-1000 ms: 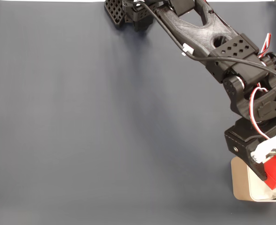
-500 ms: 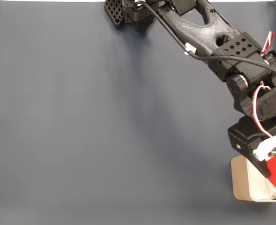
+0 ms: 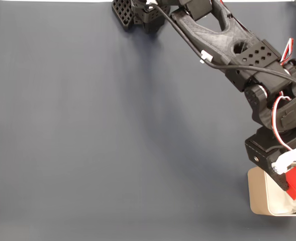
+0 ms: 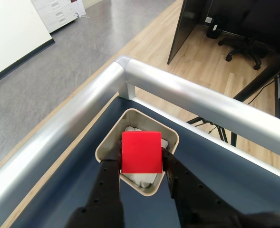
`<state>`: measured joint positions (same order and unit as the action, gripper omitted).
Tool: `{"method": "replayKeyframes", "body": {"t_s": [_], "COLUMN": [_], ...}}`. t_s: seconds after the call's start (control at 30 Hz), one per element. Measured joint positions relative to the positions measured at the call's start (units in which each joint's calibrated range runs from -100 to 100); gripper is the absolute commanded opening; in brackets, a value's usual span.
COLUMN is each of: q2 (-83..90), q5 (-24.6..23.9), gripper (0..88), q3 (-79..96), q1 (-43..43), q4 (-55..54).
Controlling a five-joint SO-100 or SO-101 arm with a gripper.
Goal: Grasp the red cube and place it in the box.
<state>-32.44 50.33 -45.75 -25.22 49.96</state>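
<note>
Claw [image 4: 140,154] clamped on the red cube [image 4: 140,151] above the box [image 4: 107,137]; an off-centre release risks it clipping the box rim and bouncing onto the tabletop [image 3: 112,140].

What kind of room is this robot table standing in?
Probably an office or lab: beyond the table's metal rail the wrist view shows a wheeled office chair, a white drawer cabinet, and wood and grey flooring.

A dark blue-grey table [image 3: 112,140] carries the box [image 3: 258,201] at its corner.
</note>
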Motion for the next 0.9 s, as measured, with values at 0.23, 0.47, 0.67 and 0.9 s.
{"method": "replayKeyframes", "body": {"t_s": [0.23, 0.47, 0.67, 0.9], "q2": [-0.4, -0.5, -0.5, -0.5], "q5": [0.0, -1.1, -1.6, -1.6], "gripper": [4.0, 31.9, 38.4, 40.6], "q3": [-1.1, -1.2, -1.2, -1.2], "q1": [0.0, 0.0, 0.0, 0.0], "q4": [-0.9, -3.3, -4.4, -4.7]}}
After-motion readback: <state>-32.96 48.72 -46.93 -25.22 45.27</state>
